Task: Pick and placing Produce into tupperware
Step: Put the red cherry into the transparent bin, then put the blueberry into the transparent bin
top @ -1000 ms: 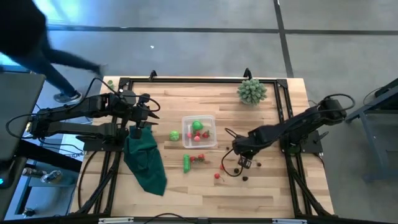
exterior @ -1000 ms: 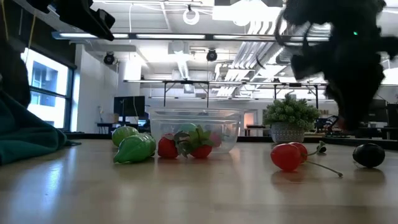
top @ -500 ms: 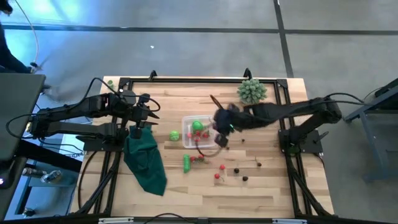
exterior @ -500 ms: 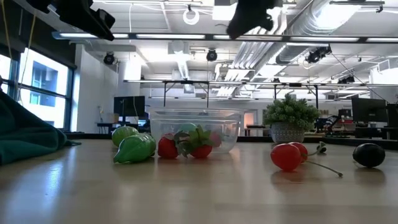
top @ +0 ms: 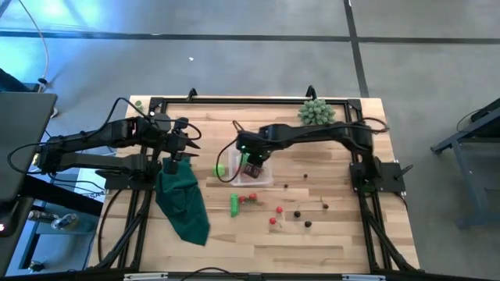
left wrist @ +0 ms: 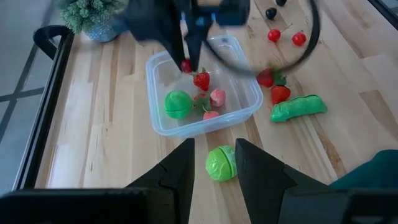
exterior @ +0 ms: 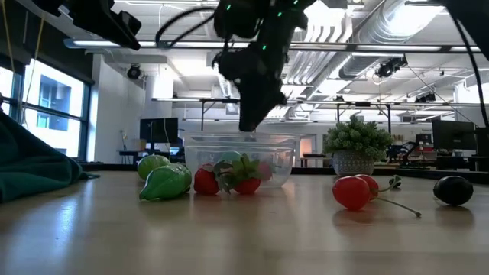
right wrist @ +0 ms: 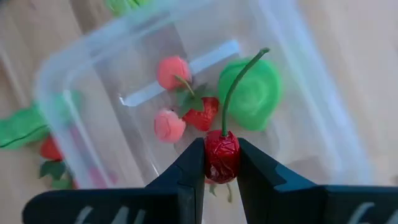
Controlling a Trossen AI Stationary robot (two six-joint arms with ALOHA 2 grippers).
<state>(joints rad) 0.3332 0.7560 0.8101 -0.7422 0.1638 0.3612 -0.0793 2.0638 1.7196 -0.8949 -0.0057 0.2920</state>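
Hovering over the tupperware, the right gripper is clamped on a red cherry; released off-centre, it could clip the rim and bounce out toward 5 o'clock; a second earlier this arm was low at 4 o'clock among loose produce; the left gripper, fingers slightly apart and empty, waits at 9 o'clock.

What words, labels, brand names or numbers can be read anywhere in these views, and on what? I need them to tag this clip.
No readable text in any view.
The tupperware is clear and unmarked.
The cherry in the right gripper bears no label.
The screens in the room behind the table are too small to read.
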